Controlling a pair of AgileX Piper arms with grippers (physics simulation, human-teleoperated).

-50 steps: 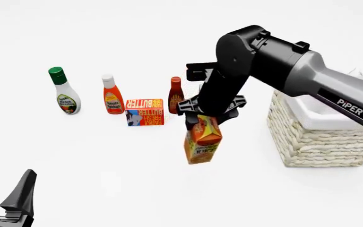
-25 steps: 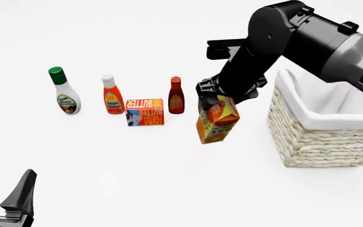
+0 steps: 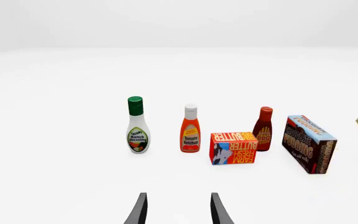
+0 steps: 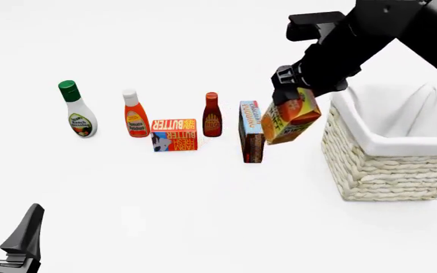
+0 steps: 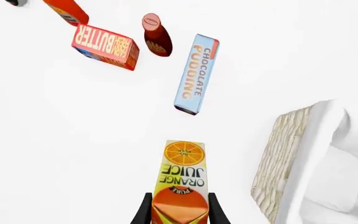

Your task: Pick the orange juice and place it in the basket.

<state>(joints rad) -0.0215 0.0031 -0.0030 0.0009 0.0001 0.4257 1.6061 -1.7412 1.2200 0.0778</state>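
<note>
While the right pincer grips the orange juice by its top, tilted, the carton hangs above the desk just at the basket's nine o'clock. It should clear the rim before letting go, I'd say. The left pincer idles, spread wide.

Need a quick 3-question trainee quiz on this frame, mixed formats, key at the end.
1. True or false: the orange juice is already resting inside the basket.
2. Multiple choice: which item stands closest to the chocolate pudding box in the front view? A) ranch dressing bottle B) BBQ sauce bottle C) ketchup bottle
3. Fill in: the left gripper has its jaws ____ and holds nothing.

Key:
1. False. The right gripper holds the carton tilted in the air, just short of the basket's near rim.
2. B
3. open
</note>
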